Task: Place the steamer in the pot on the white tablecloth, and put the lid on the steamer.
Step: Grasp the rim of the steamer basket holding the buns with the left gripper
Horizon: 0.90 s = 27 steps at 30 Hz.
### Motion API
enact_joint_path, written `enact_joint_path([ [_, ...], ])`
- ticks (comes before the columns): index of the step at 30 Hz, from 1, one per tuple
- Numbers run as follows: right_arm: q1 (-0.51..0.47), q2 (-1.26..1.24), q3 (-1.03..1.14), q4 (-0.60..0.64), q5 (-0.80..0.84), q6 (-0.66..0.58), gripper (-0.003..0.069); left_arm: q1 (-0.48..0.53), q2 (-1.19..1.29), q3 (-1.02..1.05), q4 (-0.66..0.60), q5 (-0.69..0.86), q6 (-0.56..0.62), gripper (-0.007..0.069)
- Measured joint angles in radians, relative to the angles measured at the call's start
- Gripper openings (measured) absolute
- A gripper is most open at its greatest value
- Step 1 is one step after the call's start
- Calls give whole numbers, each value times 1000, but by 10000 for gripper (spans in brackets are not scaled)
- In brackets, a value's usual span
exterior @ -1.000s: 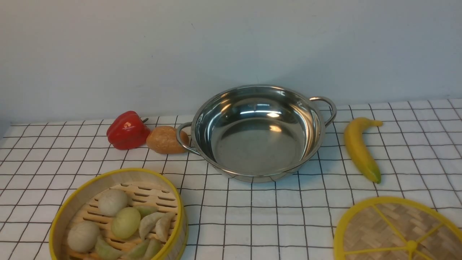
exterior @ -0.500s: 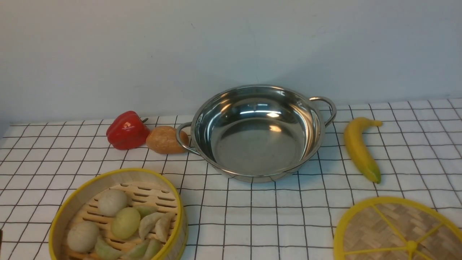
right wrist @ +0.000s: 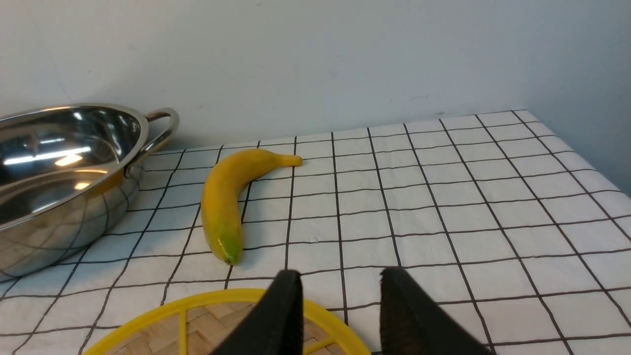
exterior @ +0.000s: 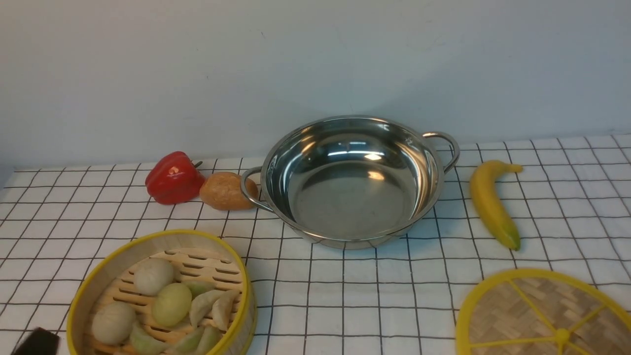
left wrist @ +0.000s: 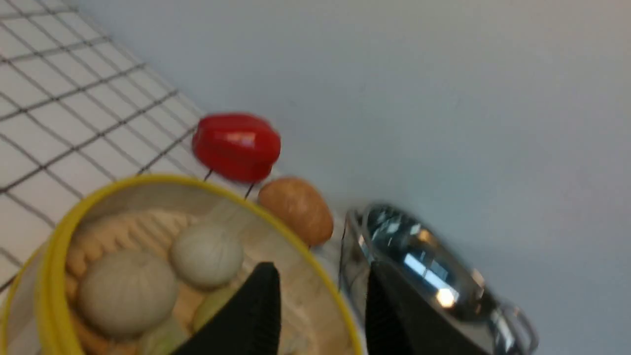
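Since half a second ago, a dark part of the left gripper (exterior: 37,342) has come into the front view's lower left corner, just beside the steamer (exterior: 111,268); all else is unchanged.

Count, on the white tablecloth (exterior: 345,296):
- pot (exterior: 296,162): one
- steamer: one
- lid (exterior: 512,305): one
- red pepper (exterior: 173,178): one
- brown potato (exterior: 224,191): one
- banana (exterior: 488,202): one

Positions: the pot is set at centre back. The steamer is at near left, with cloth between it and the pot. The lid lies flat at near right, cut by the frame edge. The potato lies against the pot's left handle, the pepper just beside it. The banana lies to the pot's right.

Contents: three round buns (exterior: 154,276) are counted in the steamer, two pale and one yellow-green. Several greenish dumplings (exterior: 207,304) lie beside them; their number cannot be fixed. Bare polished steel is seen inside the pot.

Claws: the left jaws are spread above the steamer's rim, nothing held; that view is blurred. The right gripper (right wrist: 339,276) is spread over the lid's edge, nothing held.
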Motion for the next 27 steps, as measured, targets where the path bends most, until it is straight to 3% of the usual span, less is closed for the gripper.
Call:
enact_joint_path([
  [2,0,0,0,0,0,0,243,0,0,-23,-41,72,64,243],
  [7,0,0,0,0,0,0,243,0,-1,-142,-124,86,202,243],
  [9,0,0,0,0,0,0,243,0,-1,-262,-120,124,342,243],
  [12,0,0,0,0,0,0,243,0,45,-431,-33,228,441,243],
  [16,0,0,0,0,0,0,243,0,179,-620,210,466,334,243],
  [19,0,0,0,0,0,0,243,0,407,-808,485,766,79,243],
  [20,0,0,0,0,0,0,243,0,463,-859,557,824,48,243],
  [23,0,0,0,0,0,0,243,0,648,-966,695,909,64,243],
  [27,0,0,0,0,0,0,243,-24,905,-1073,712,917,182,243],
])
